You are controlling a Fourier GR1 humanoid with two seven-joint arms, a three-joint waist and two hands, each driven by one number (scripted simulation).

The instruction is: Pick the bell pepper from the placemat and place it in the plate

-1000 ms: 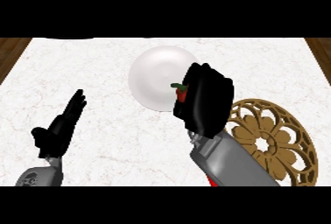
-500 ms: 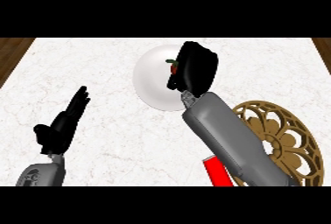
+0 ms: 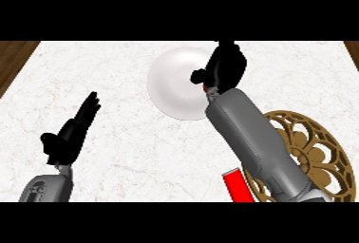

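The right hand (image 3: 223,69) sits in the upper middle of the frame, over the right edge of the white plate (image 3: 175,85). Its fingers are open and pointing up, and a small patch of red shows just under the palm at the plate's edge: that is the pepper (image 3: 208,88), mostly hidden by the hand. Whether the pepper touches the plate cannot be told from this view. The grey right forearm runs from the hand down to the lower right of the frame, crossing the left part of the placemat (image 3: 312,152), a round golden openwork mat at the right side. A red block (image 3: 237,186) shows at the lower edge, just left of the forearm.

The left hand (image 3: 70,133) rests at the left of the frame, fingers straight and pointing up, holding nothing, above the white marbled counter (image 3: 126,156). A strip of brown wood shows in the upper left corner.
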